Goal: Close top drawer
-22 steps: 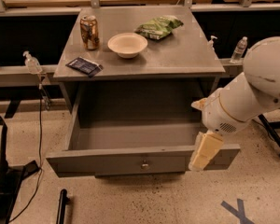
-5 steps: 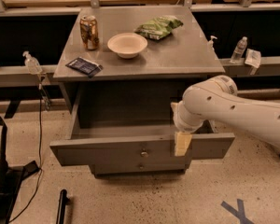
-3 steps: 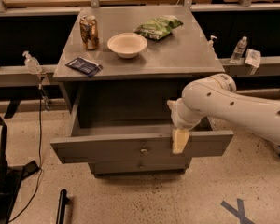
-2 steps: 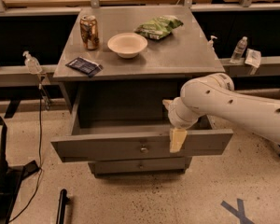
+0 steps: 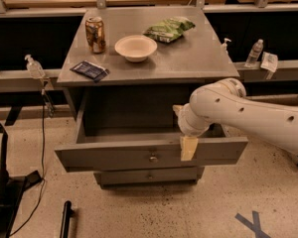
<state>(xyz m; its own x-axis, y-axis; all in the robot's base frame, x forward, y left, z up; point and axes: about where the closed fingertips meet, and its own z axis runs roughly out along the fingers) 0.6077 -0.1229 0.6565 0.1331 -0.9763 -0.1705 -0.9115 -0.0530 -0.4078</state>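
The top drawer point(image 5: 114, 157) stands pulled well out beneath the tabletop point(image 5: 198, 58), with its knob point(image 5: 153, 157) at the front centre. The gripper point(image 5: 184, 132) sits at the front panel just right of the knob. Its fingers point(image 5: 188, 148) are spread apart, one over the panel's outer face and the other inside the drawer. A can point(image 5: 95, 33), bowl point(image 5: 135, 47), packet point(image 5: 89, 70) and green bag point(image 5: 169, 29) rest on the tabletop.
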